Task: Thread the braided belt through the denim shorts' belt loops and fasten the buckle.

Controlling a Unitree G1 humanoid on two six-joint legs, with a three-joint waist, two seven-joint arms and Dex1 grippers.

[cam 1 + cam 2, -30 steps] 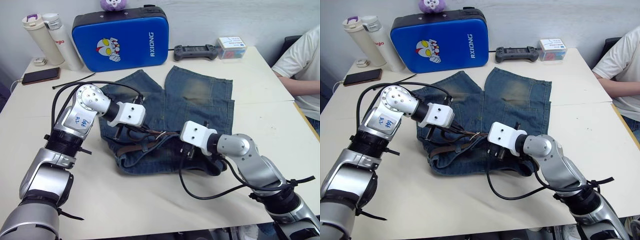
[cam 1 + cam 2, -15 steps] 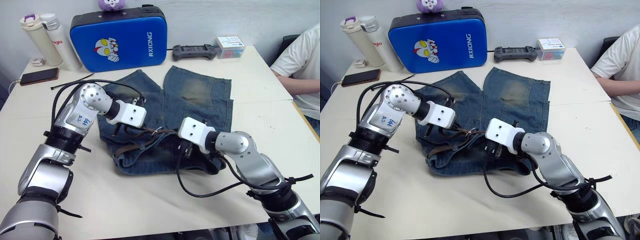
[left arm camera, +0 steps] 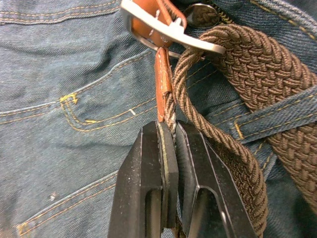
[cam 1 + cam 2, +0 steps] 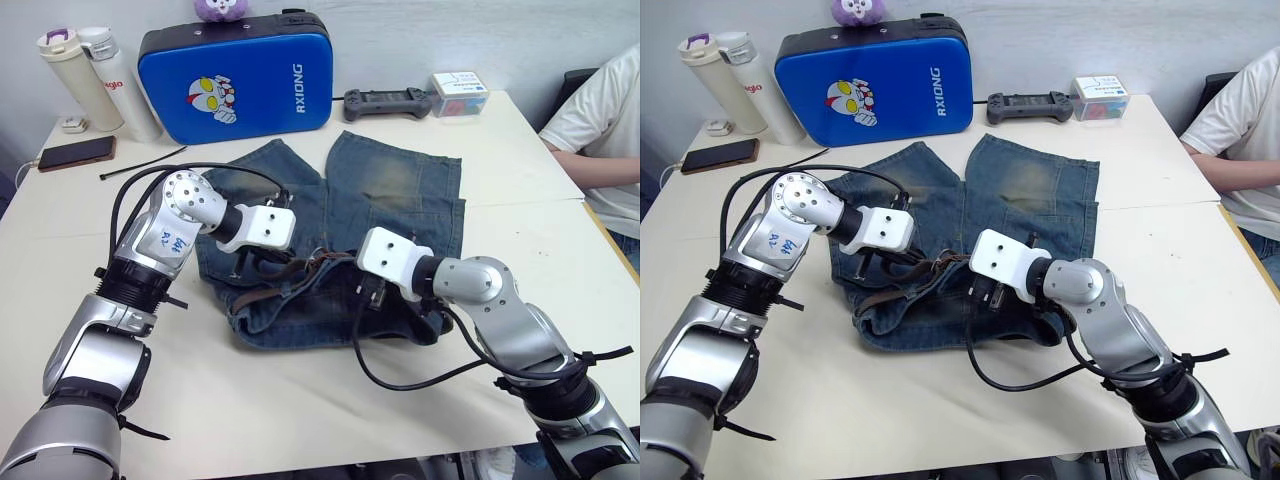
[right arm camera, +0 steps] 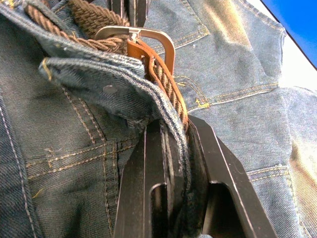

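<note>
Left gripper clamped the braided belt by its tan tip, apparently feeding it through the buckle at its 12 o'clock. Right gripper pinched strap and waistband, presumably steadying the buckle. Denim shorts lay mid-table, below the blue case.

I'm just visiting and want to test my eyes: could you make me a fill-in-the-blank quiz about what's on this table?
1. The left tool is shut on the dark-brown braided belt's tan ____ end.
2. The silver metal buckle lies on the faded blue denim ____.
3. The blue hard case stands ____ the shorts.
4. The right tool grips waistband and belt ____.

Missing: leather; shorts; behind; together
</note>
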